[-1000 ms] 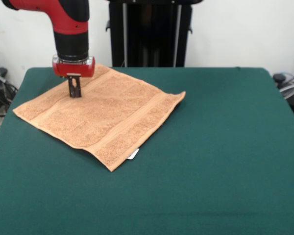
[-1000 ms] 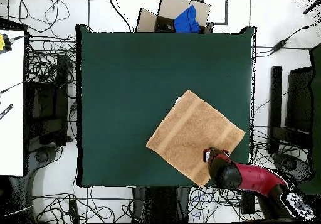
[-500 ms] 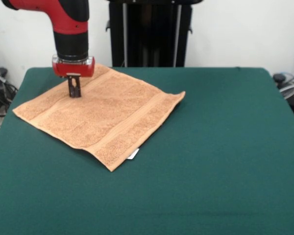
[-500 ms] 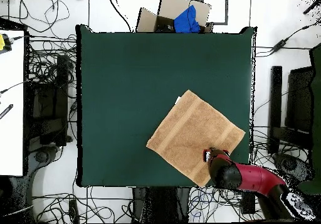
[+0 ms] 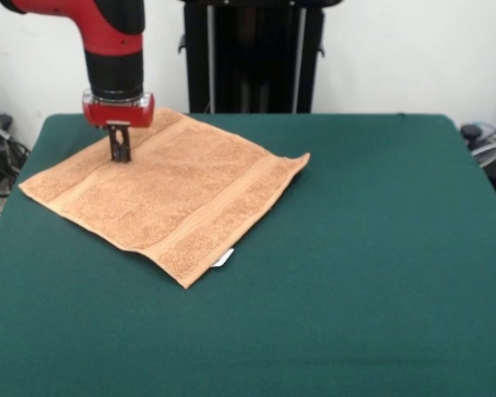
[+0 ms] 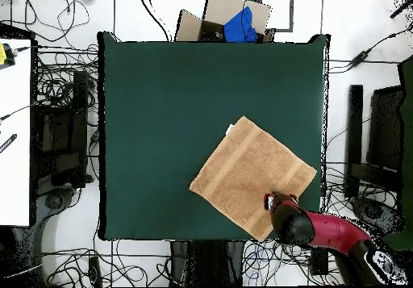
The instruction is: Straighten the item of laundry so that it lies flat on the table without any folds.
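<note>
white wall (image 5: 413,50), cable-strewn floor (image 6: 64,99), cardboard box (image 6: 211,18)

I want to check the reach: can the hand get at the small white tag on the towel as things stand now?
Probably yes. The tag peeks out at the towel edge facing the camera, uncovered, while the hand is at the opposite side.

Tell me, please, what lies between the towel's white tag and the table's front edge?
Nothing: in the front view, only bare green table runs from the towel's white tag to the near edge.
</note>
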